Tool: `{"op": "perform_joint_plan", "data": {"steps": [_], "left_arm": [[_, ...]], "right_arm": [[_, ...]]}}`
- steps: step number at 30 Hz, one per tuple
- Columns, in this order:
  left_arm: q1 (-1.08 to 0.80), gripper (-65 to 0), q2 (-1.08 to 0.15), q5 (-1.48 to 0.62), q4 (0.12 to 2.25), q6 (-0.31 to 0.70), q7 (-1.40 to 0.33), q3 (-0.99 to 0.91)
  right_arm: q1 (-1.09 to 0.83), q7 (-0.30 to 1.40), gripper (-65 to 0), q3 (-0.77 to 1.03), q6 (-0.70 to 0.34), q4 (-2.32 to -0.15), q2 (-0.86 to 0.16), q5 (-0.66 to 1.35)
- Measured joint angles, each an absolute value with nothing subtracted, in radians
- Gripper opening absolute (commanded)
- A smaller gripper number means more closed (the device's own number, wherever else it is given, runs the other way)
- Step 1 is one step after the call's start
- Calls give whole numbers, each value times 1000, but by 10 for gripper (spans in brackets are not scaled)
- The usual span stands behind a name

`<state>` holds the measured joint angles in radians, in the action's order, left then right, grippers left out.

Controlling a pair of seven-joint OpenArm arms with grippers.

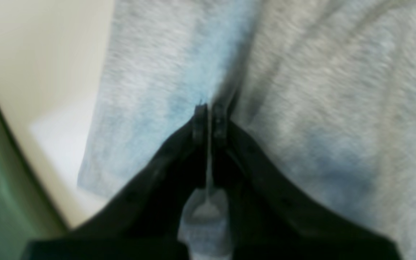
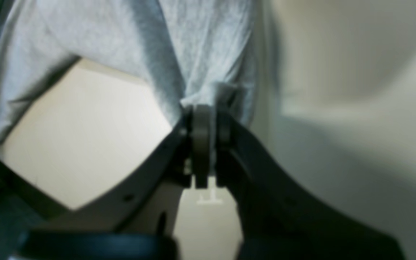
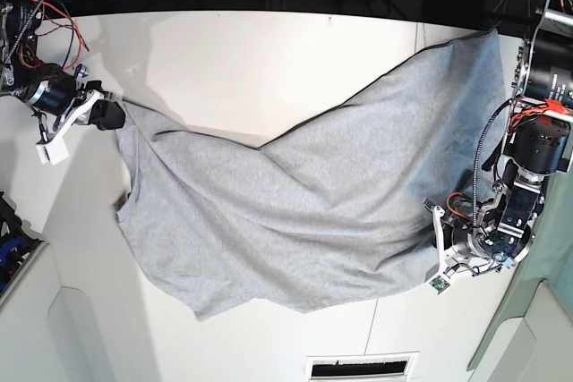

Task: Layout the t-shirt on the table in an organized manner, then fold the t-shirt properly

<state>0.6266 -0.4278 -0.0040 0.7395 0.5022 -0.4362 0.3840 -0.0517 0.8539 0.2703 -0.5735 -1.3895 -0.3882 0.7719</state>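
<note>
T-shirt [image 3: 295, 212] edges clamped in both jaws, stretched across white table [image 3: 224, 69].

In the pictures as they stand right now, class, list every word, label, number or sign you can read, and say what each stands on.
None can be read.
t-shirt: plain grey side showing, no lettering visible in any view.
table: a faint pale mark shows below the right hand in the right wrist view, too blurred to read.

The t-shirt [image 3: 304, 212] is soft, matt heather-grey knit cloth, faintly fuzzy close up. Beneath it the table [image 3: 233, 69] looks smooth white, maybe laminate, with slight sheen. The gripper fingers [image 1: 179, 169] seem matt black plastic.
</note>
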Motion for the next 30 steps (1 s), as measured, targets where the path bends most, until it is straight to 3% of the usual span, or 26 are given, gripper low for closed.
{"op": "perform_joint_plan", "data": {"steps": [12, 17, 18, 19, 21, 22, 27, 30], "left_arm": [[629, -648, -501, 29, 739, 472, -331, 401], [629, -462, -501, -11, 739, 471, -331, 401], [629, -418, -501, -33, 739, 468, -344, 401], [630, -385, -501, -56, 739, 467, -356, 401], [629, -367, -501, -117, 752, 464, -421, 401], [629, -367, -501, -149, 761, 464, -464, 401], [630, -368, -506, -248, 847, 470, -646, 402], [629, -368, -522, -346, 906, 552, -707, 402]], "right_arm": [[-205, 855, -650, 371, -580, -1647, -388, 776], [-179, 810, -650, 371, -577, -1647, -373, 762], [-168, 808, -631, 372, -576, -1647, -365, 760], [-152, 809, -550, 372, -576, -1646, -354, 758], [-109, 812, -399, 371, -578, -1645, -334, 759], [-84, 808, -369, 371, -577, -1645, -324, 759], [65, 797, -370, 328, -538, -1643, -273, 700], [157, 791, -370, 240, -488, -1608, -231, 582]]}}
